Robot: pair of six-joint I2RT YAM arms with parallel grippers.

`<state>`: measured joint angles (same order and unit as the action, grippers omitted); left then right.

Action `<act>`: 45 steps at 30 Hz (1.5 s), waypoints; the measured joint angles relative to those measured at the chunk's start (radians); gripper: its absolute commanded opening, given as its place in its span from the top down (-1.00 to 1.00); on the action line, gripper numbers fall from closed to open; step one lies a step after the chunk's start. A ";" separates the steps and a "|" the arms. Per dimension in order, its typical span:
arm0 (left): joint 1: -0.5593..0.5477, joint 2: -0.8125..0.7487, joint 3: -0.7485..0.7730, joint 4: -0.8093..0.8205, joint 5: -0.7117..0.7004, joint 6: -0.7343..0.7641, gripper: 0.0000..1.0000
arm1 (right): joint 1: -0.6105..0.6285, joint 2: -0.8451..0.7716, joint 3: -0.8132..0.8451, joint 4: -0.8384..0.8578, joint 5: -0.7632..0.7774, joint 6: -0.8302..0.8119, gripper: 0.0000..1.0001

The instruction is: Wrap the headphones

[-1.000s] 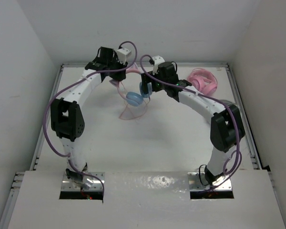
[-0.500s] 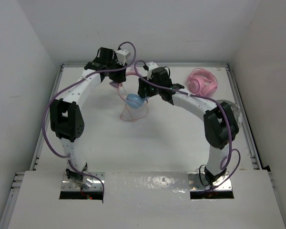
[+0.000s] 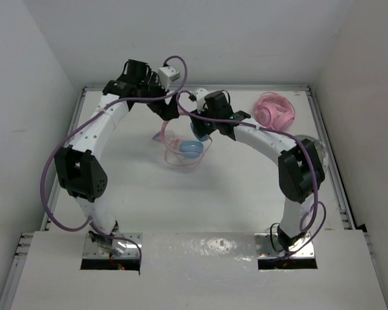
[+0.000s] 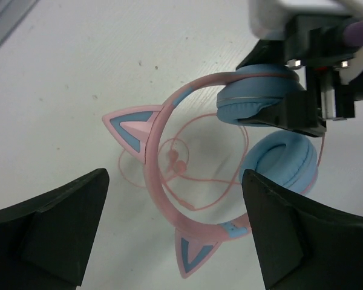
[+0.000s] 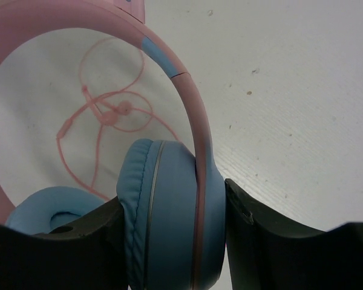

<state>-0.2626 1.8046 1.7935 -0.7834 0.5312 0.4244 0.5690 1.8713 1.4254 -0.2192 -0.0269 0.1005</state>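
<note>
Surface: white table (image 3: 246,187) boxed in by white walls; a spare all-pink headset (image 3: 275,111) sits out at two o'clock, well apart from the action.
Headphones: the blue-cupped, cat-eared headphones (image 3: 191,148) are just toward twelve o'clock from the table's middle, between the two arms.
Right gripper: the right gripper (image 5: 169,241) is clamped across one ear cup (image 5: 163,205), a finger on each face; looks a firm hold to me.
Left gripper: the left gripper (image 4: 175,235) is spread wide, hovering over the headband (image 4: 152,175); touching nothing.
Cable: the thin pink cable (image 4: 176,162) sprawls in loose loops on the table inside the band's arc; none of it is wound round anything.
Progress: early, I'd judge; headphones secured, wrapping not yet begun; the whole cable is left to gather and wind.
</note>
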 measured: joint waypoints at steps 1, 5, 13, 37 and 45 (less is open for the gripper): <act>-0.003 -0.015 0.000 -0.002 0.001 0.016 -0.70 | 0.000 -0.002 0.012 -0.016 0.001 -0.021 1.00; -0.020 -0.045 -0.040 0.024 -0.055 0.040 -0.55 | 0.001 -0.034 0.031 -0.029 -0.001 -0.062 1.00; -0.031 -0.036 -0.148 0.043 -0.217 0.016 -0.04 | 0.002 -0.136 0.027 0.007 -0.051 -0.132 1.00; 0.161 -0.032 -0.016 0.009 -0.253 -0.517 1.00 | -0.141 -0.537 -0.180 0.267 -0.182 0.051 0.57; 0.170 -0.018 0.197 -0.025 -0.264 -0.704 1.00 | -0.078 -0.471 -0.367 0.409 -0.293 0.139 -0.53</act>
<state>-0.0929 1.7863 1.9903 -0.8085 0.2668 -0.2798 0.4908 1.4006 1.0588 0.1902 -0.3199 0.2398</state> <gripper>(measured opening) 0.181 0.659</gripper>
